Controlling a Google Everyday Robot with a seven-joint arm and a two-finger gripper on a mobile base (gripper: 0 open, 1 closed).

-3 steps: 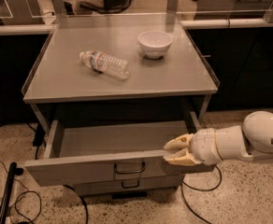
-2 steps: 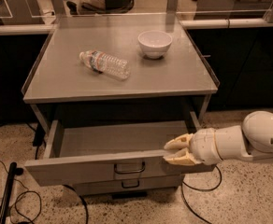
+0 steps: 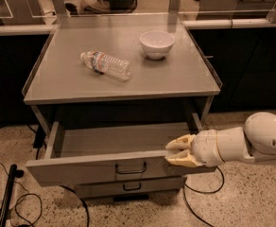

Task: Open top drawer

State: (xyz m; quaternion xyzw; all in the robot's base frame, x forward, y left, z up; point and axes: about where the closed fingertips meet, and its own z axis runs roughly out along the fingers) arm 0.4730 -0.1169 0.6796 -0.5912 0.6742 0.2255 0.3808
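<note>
Unmoved, cream gripper [image 3: 176, 152] clasping grey top drawer [image 3: 76, 168] rim

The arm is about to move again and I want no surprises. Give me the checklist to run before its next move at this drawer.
1. The top drawer is pulled out, tray interior showing: ok.
2. The gripper is at the right end of the drawer front's top edge: ok.
3. The gripper's hold on that edge: cannot tell.
4. The lower drawer sits back behind the top drawer's front: ok.
5. The water bottle lies on the tabletop, away from its front edge: ok.
6. The bowl is upright on the tabletop: ok.
</note>
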